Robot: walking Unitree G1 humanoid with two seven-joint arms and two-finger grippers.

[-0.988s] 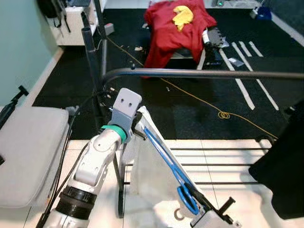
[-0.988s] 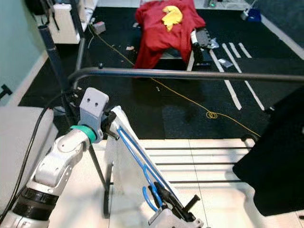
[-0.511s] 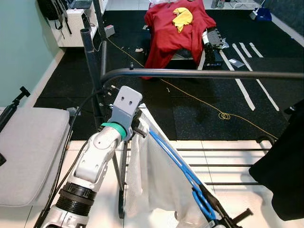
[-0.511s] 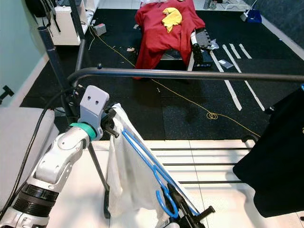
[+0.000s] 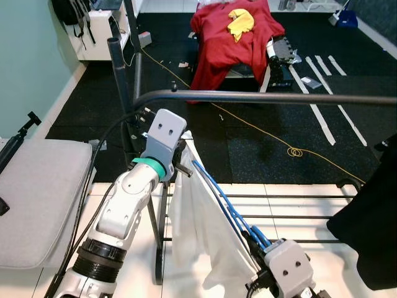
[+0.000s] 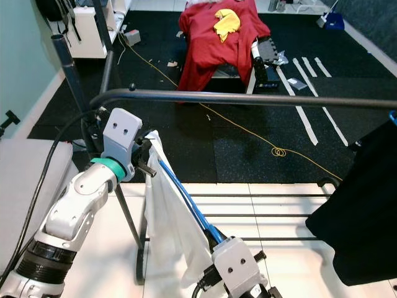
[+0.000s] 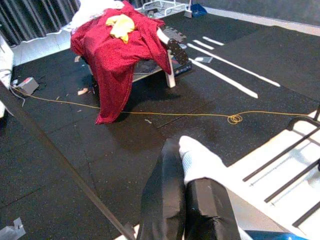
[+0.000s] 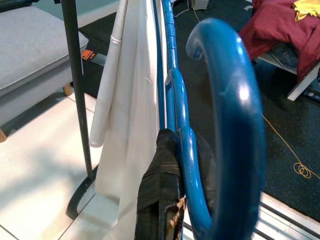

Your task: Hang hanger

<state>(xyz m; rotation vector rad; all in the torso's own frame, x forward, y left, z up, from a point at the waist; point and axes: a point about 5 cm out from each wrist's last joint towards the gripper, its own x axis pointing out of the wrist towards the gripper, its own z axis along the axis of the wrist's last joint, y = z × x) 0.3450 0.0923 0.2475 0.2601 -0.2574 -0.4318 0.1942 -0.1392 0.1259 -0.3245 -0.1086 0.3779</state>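
Reaching up below the dark metal rail [image 5: 260,97], the left pincer [image 5: 182,162] pinches white cloth [image 5: 201,230] on the blue plastic hanger [image 6: 189,208]; the right pincer [image 8: 172,165] clamps that hanger's neck.

Black mat floor [image 5: 260,149] — white tiles [image 5: 298,189] — teal wall [image 5: 28,56]

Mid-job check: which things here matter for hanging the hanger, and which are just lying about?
In the job: blue hanger, white cloth on it, rack rail, left gripper, right gripper.

Lying about: red garment, yellow cord, grey cushion, black garment.
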